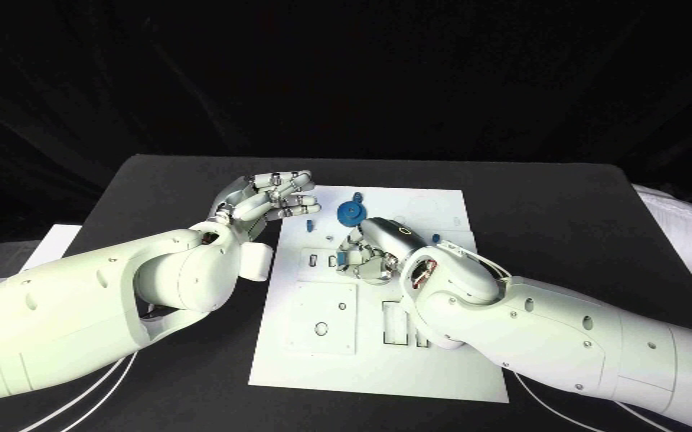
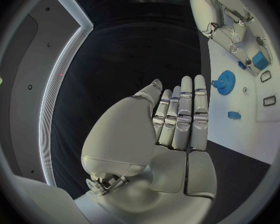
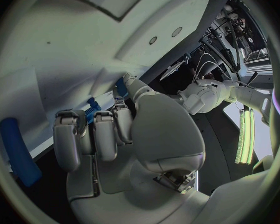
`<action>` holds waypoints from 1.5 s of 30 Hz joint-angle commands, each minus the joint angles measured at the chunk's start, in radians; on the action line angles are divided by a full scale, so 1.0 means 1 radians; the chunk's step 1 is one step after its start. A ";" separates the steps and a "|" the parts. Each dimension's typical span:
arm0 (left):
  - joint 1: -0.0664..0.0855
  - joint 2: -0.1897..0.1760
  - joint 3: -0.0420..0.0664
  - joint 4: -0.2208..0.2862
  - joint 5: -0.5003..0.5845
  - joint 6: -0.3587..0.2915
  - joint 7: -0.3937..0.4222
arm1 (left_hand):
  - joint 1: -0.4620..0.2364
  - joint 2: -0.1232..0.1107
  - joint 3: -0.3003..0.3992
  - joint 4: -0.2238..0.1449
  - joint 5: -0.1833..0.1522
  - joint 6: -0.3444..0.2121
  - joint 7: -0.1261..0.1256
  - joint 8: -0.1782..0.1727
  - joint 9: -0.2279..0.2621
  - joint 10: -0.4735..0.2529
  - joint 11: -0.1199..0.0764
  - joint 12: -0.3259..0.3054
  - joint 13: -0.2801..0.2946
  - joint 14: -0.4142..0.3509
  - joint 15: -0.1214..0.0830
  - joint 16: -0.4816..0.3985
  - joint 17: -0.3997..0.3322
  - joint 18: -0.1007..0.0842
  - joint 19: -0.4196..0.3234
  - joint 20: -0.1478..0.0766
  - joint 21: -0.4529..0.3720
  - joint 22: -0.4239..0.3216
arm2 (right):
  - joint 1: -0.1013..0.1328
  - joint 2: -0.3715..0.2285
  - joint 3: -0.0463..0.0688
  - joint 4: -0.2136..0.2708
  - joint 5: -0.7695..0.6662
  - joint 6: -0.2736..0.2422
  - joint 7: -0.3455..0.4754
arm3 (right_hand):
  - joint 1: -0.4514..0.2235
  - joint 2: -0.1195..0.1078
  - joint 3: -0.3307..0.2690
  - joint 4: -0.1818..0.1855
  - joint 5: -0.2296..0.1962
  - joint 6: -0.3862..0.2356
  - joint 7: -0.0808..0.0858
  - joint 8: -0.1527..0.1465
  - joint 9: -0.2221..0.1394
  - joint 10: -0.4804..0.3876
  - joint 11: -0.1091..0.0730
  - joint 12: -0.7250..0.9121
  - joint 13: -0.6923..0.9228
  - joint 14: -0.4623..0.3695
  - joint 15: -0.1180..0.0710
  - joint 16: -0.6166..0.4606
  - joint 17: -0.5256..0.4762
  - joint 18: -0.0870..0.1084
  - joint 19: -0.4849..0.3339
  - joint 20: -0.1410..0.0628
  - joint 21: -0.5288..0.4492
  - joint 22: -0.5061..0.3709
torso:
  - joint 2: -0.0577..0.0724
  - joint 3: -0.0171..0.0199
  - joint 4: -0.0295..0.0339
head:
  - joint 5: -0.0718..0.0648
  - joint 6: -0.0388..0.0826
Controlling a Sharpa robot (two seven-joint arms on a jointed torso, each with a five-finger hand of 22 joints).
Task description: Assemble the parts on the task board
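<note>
The white task board lies in the middle of the black table. A blue gear sits near its far edge, with a small blue part just left of it. My right hand hovers low over the board's upper middle, fingers curled down. Its fingertips pinch a small blue part, and a second blue part shows beside them. My left hand floats at the board's far left corner, fingers straight, holding nothing.
The board's near half has several rectangular recesses. A white sheet lies at the table's left edge and a white object at its right edge. A long blue piece shows beside my right hand.
</note>
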 commanded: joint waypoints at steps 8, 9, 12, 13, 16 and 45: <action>0.001 0.001 0.001 0.000 0.002 0.021 0.010 | -0.005 -0.010 0.008 -0.002 0.005 -0.002 -0.004 0.000 0.000 -0.002 -0.001 -0.001 -0.001 -0.002 0.004 -0.006 0.002 0.016 0.005 -0.001 -0.007 -0.001 | -0.009 -0.002 -0.005 -0.004 -0.018 0.038 -0.042 | -0.031 -0.023 -0.019 0.008 0.016 -0.021 0.004 -0.010 -0.007 -0.015 0.005 -0.016 0.045 0.068 0.013 -0.005 0.089 0.005 0.001 0.007 -0.008 0.124 | 0.001 0.0001 -0.0004 | 0.000 -0.001; 0.001 0.001 0.001 0.000 0.002 0.021 0.010 | -0.005 -0.010 0.008 -0.002 0.005 -0.002 -0.004 0.000 0.000 -0.002 -0.001 -0.001 -0.001 -0.002 0.004 -0.006 0.002 0.016 0.005 -0.001 -0.007 -0.001 | -0.009 -0.002 -0.005 -0.004 -0.018 0.039 -0.042 | -0.035 -0.027 -0.022 0.009 0.021 -0.023 0.005 -0.011 -0.008 -0.017 0.005 -0.019 0.042 0.068 0.014 -0.005 0.088 0.005 0.001 0.008 -0.009 0.123 | 0.001 0.0001 -0.0004 | 0.000 -0.001; 0.001 0.001 0.001 0.001 0.002 0.021 0.011 | -0.005 -0.010 0.008 -0.002 0.005 -0.002 -0.004 0.000 0.000 -0.002 -0.001 -0.001 -0.001 -0.002 0.004 -0.006 0.002 0.016 0.005 -0.001 -0.007 -0.001 | -0.010 0.000 -0.005 -0.007 -0.018 0.040 -0.040 | -0.040 -0.033 -0.028 0.012 0.032 -0.029 0.007 -0.012 -0.010 -0.025 0.007 -0.035 0.031 0.066 0.015 -0.011 0.076 0.008 -0.008 0.010 -0.014 0.112 | 0.000 -0.0001 -0.0004 | -0.001 -0.001; 0.001 0.001 0.001 0.001 0.002 0.021 0.011 | -0.005 -0.010 0.008 -0.002 0.005 -0.002 -0.004 0.000 0.000 -0.002 -0.001 -0.001 -0.001 -0.002 0.004 -0.006 0.002 0.016 0.005 -0.001 -0.007 -0.001 | -0.010 0.001 -0.005 -0.009 -0.018 0.040 -0.039 | -0.042 -0.034 -0.029 0.013 0.033 -0.032 0.008 -0.013 -0.011 -0.028 0.007 -0.041 0.027 0.065 0.015 -0.013 0.072 0.009 -0.011 0.010 -0.016 0.108 | 0.000 -0.0006 -0.0002 | -0.002 -0.001; 0.001 0.001 0.001 0.002 0.002 0.022 0.011 | -0.005 -0.010 0.008 -0.002 0.005 -0.002 -0.004 0.000 0.000 -0.002 -0.001 -0.001 -0.001 -0.002 0.004 -0.006 0.002 0.016 0.005 -0.001 -0.007 -0.001 | -0.010 0.002 -0.005 -0.011 -0.016 0.038 -0.039 | -0.048 -0.039 -0.034 0.017 0.034 -0.045 0.011 -0.015 -0.016 -0.037 0.010 -0.057 0.015 0.063 0.018 -0.018 0.064 0.011 -0.017 0.012 -0.020 0.099 | 0.000 -0.0007 0.0001 | -0.001 -0.001; 0.000 0.000 0.000 -0.022 -0.036 0.025 -0.016 | -0.027 -0.017 0.034 -0.008 0.006 0.024 -0.023 0.008 0.003 0.044 -0.024 0.013 0.004 0.080 -0.023 0.040 0.039 0.021 0.068 -0.025 0.028 0.018 | -0.015 -0.069 0.032 0.136 0.091 -0.182 0.115 | -0.064 -0.090 -0.245 0.155 0.097 -0.116 0.022 -0.010 -0.027 -0.050 0.023 -0.078 -0.013 0.061 0.028 -0.034 0.048 0.016 -0.031 0.022 -0.038 0.075 | -0.007 0.0050 -0.0031 | 0.001 0.005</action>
